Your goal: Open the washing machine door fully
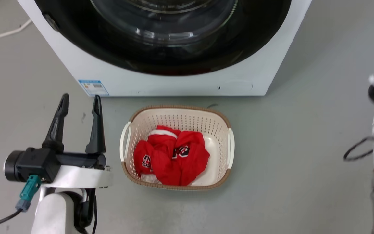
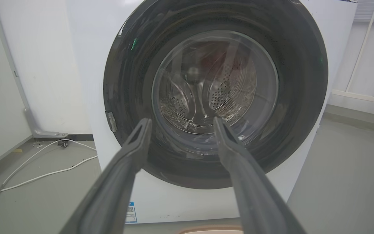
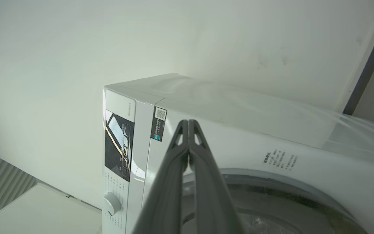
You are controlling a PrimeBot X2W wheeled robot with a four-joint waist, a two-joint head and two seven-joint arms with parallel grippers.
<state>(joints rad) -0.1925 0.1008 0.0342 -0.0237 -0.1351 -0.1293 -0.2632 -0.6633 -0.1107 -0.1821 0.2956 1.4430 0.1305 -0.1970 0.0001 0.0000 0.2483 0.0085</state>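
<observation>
Washing machine door shut, facing the robot; left gripper spread, right gripper pressed together.
Head view: the washing machine point(image 1: 174, 85) stands at the far side, and the round black washing machine door point(image 1: 161, 61) lies flat in its front, face toward the near side. Being a disc, it has no long axis. The left gripper point(image 1: 81, 96) at the near left has its 2 fingers apart, holding nothing. A laundry basket point(image 1: 180, 108) with red clothing point(image 1: 174, 156) sits just before the machine. Left wrist view: the left gripper point(image 2: 182, 119) frames the door point(image 2: 297, 81), clear of it. Right wrist view: the right gripper point(image 3: 188, 121) has its fingers pressed together and empty, pointing past the door point(image 3: 271, 191) toward the machine's top. A knob point(image 3: 111, 204) shows at left.
</observation>
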